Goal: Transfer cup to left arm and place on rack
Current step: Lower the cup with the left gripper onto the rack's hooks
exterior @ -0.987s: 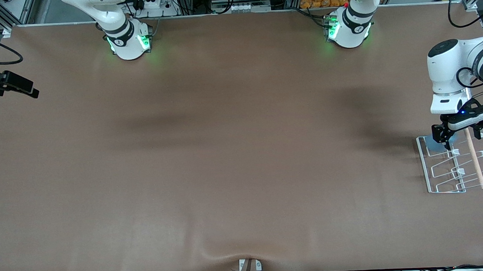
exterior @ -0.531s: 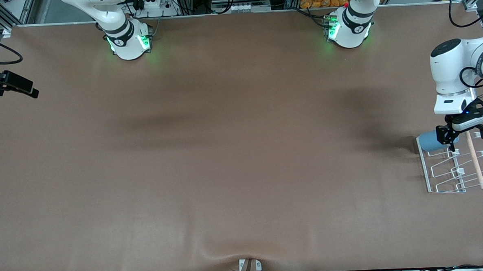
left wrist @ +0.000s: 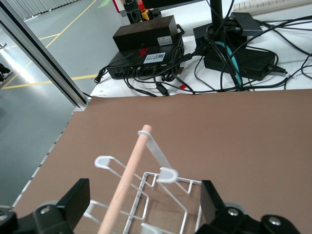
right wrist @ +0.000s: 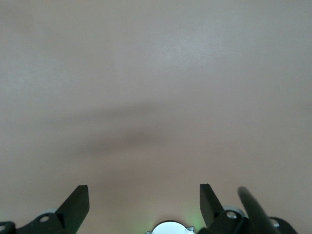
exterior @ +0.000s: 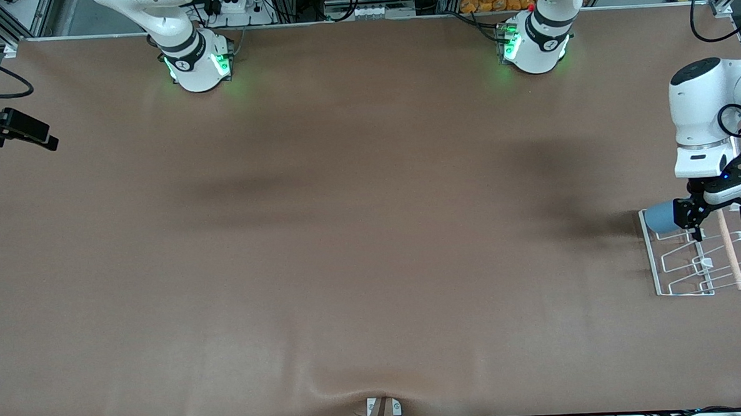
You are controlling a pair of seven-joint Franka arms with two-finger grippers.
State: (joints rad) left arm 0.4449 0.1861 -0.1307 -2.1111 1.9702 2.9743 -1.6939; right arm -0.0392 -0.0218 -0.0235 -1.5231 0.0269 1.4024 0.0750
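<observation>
Brown table (exterior: 346, 234), cup (exterior: 658, 217) on rack (exterior: 692, 263)

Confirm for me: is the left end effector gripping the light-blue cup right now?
No. The front view shows the left end effector open and empty over the wire rack, while the light-blue cup sits apart on the rack's end.

Even overhead light, soft shadows, sharp

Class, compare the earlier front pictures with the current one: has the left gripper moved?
Yes. The left gripper, open, has drawn away from the cup toward the left arm's end of the table, judged against the rack; the cup now shows uncovered on the rack.
</observation>
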